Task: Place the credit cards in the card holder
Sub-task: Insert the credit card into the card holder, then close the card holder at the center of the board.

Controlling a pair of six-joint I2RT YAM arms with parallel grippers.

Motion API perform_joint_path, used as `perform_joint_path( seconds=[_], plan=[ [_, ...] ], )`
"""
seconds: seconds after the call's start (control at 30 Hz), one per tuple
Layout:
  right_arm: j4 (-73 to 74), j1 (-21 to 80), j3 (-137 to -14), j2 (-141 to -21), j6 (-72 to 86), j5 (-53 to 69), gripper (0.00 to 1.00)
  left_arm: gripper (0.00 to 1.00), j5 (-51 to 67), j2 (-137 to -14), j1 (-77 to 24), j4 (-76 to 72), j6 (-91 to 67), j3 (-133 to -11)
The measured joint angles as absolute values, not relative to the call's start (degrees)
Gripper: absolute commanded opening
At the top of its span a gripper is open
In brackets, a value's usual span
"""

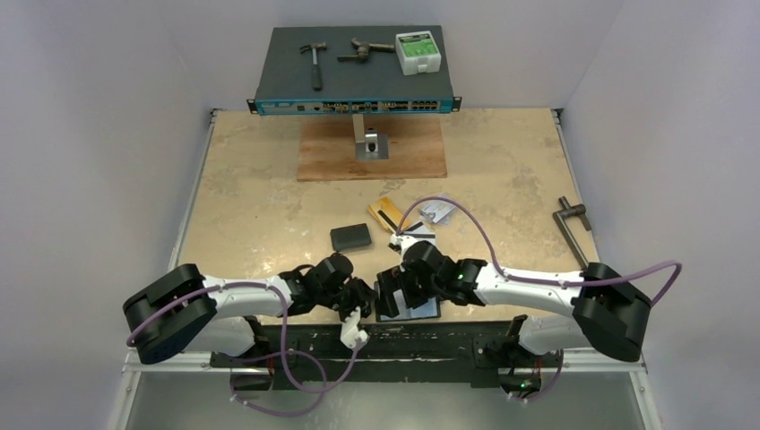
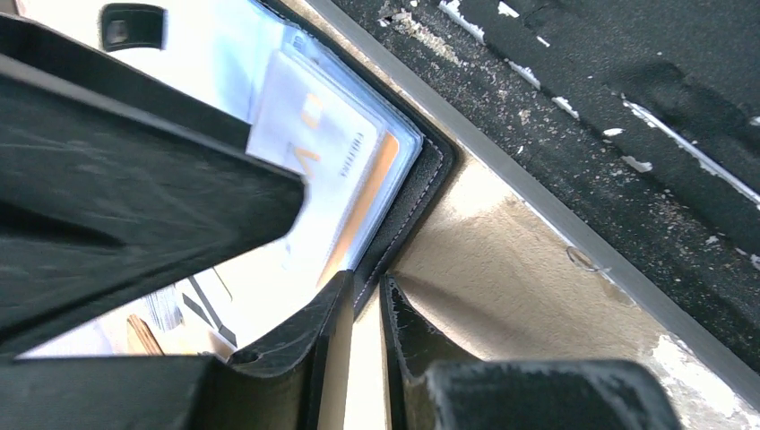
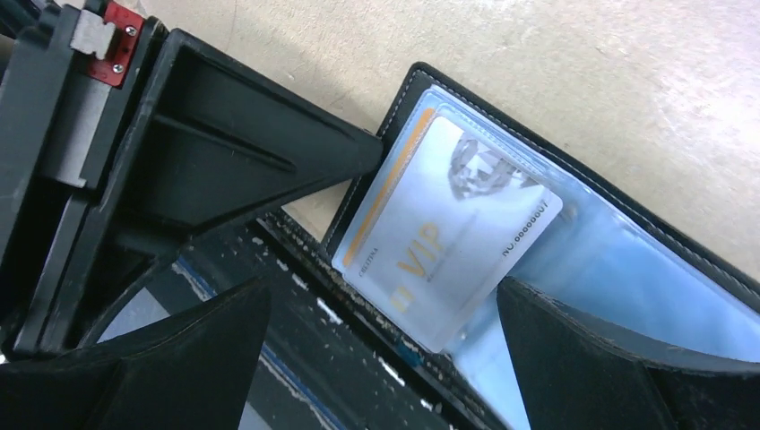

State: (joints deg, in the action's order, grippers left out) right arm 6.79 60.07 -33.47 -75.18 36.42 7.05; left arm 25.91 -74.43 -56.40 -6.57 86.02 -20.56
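Pouch (image 1: 350,237) lies well apart from card holder (image 1: 423,311).

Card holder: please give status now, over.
Left gripper shut on card holder edge. Right gripper open, straddling silver VIP card, straight in the holder. Loose cards on table behind. No obstruction seen.

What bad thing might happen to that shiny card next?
1. The silver card sits straight inside the card holder; a push from the open right gripper might jam or bend it.
2. The card holder lies at the near edge of the table, and the left gripper pinches just its thin rim, so it might slip off.
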Motion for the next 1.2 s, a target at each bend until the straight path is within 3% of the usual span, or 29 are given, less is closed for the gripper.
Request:
perform_joint_path(
  seconds=[0.27,0.8,1.2],
  plan=[
    [15.00,56.88,-35.07,-68.88,37.10,6.72,0.99,0.14,25.67,-73.06,-56.40,-6.35,86.02,-19.86],
    [33.76,54.41,-35.00,-61.28,47.29,-8.97,0.99,0.14,24.25,-71.70,-56.40,-4.43,84.29,-19.81],
    [41.65,54.41,-36.05,-59.13,50.78,-15.38,0.88,0.14,21.67,-71.79,-56.40,3.20,81.52,-23.59]
  ],
)
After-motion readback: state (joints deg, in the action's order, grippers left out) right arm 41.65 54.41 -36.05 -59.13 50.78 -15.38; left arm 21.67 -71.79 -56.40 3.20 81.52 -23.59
